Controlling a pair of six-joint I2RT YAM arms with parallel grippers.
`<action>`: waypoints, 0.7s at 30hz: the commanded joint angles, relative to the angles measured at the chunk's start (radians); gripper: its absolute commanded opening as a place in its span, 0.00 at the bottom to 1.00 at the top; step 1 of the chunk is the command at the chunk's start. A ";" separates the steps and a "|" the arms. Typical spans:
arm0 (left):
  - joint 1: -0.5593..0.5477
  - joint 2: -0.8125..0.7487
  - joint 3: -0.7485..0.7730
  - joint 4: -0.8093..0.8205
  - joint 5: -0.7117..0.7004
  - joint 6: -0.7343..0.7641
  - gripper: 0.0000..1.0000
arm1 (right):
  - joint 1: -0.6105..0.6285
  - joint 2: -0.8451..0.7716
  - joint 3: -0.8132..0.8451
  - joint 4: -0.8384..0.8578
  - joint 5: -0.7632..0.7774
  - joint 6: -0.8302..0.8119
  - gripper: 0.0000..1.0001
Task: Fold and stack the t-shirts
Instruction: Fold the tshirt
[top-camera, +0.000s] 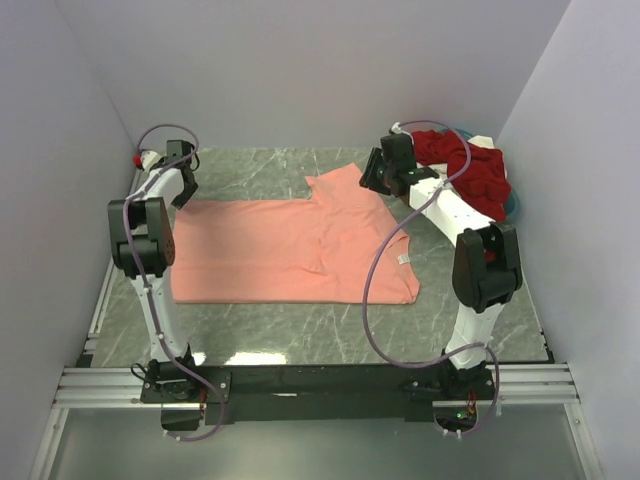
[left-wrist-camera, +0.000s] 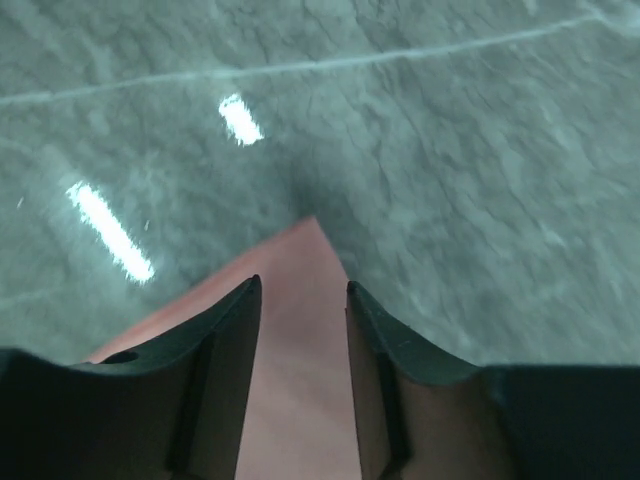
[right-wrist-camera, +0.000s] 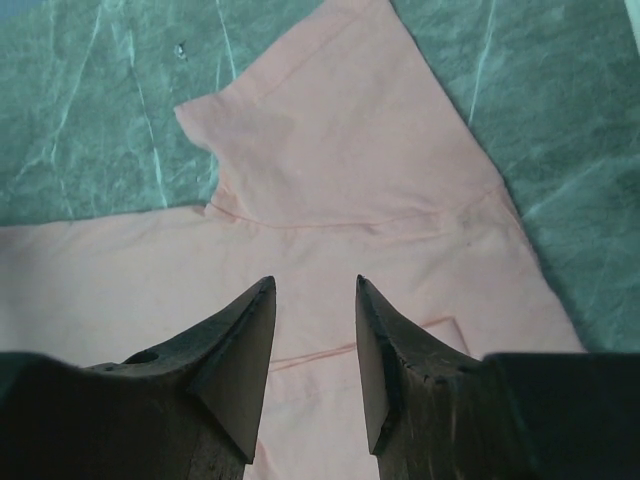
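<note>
A salmon-pink t-shirt (top-camera: 290, 250) lies flat across the middle of the table, one sleeve (top-camera: 345, 190) pointing to the far side. My left gripper (top-camera: 186, 193) stands open at the shirt's far-left corner. In the left wrist view its fingers (left-wrist-camera: 302, 285) straddle that pointed corner (left-wrist-camera: 310, 240), with a gap between pads and cloth. My right gripper (top-camera: 370, 178) hangs open over the sleeve end, and in the right wrist view nothing sits between its fingers (right-wrist-camera: 315, 282) above the pink cloth (right-wrist-camera: 340, 150). A dark red t-shirt (top-camera: 480, 175) lies bunched at the back right, in a teal-blue basket (top-camera: 517, 205).
The green marbled tabletop (top-camera: 260, 165) is closed in by pale walls on the left, back and right. A metal rail (top-camera: 320, 380) with both arm bases runs along the near edge. A strip of white cloth (top-camera: 480, 141) shows behind the red pile.
</note>
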 joint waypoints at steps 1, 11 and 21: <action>0.010 0.094 0.136 -0.057 -0.028 0.055 0.44 | -0.028 0.040 0.056 0.049 -0.050 -0.009 0.45; 0.016 0.160 0.171 -0.045 0.006 0.070 0.26 | -0.068 0.135 0.112 0.037 -0.062 -0.011 0.45; 0.015 0.110 0.095 -0.015 0.020 0.078 0.01 | -0.126 0.417 0.477 -0.127 -0.050 -0.058 0.48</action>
